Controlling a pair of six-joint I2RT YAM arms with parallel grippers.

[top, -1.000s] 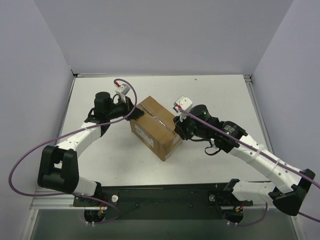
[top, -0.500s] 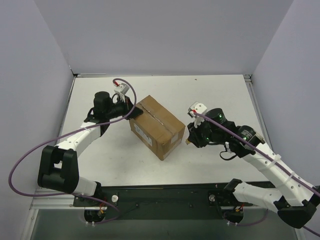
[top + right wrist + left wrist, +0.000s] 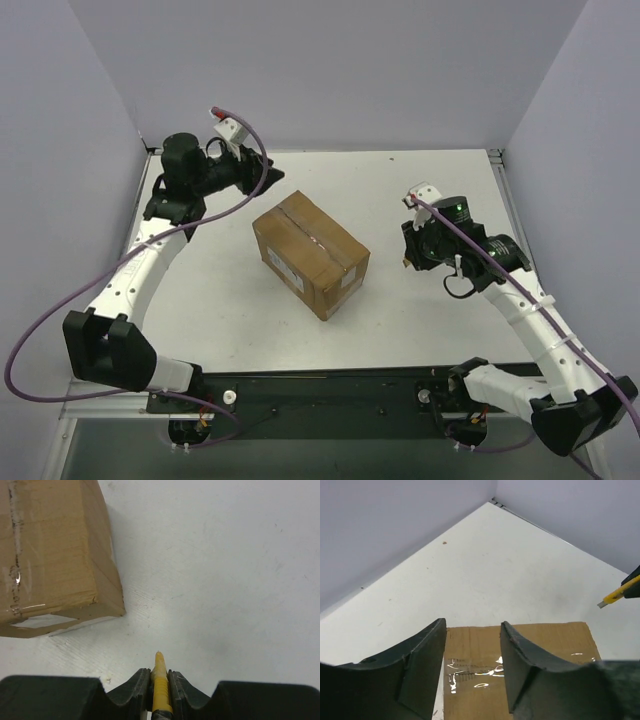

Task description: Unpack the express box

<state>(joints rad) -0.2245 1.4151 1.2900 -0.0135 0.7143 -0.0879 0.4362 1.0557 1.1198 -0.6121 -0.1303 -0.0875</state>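
Here's the brown corrugated cardboard express box [image 3: 310, 253], sitting about mid-way across the flat white surface [image 3: 430, 190], turned corner-on to my bases. Its top flaps are down and flat. The clear glossy tape seam [image 3: 316, 238] runs the length of the lid. From my right wrist I see a dark ragged line along that seam, which may be a cut, but I can't say so for sure. The white printed label [image 3: 289, 270] faces the near-left side. Nothing is out of the box, so I'd call this early going: at best the tape is slit, and lifting the flaps and taking out the contents are both left to do.

Now the claws. My left claw [image 3: 472, 630] hangs in the air over the far-left end of the box. Its fingers are spread with a clear gap and nothing between them, and they aren't touching the cardboard. My right claw [image 3: 159, 674] is off to the right of the box, apart from it. It's pressed in on the slim yellow utility knife [image 3: 160, 690], blade end poking forward past the fingertips over bare surface.
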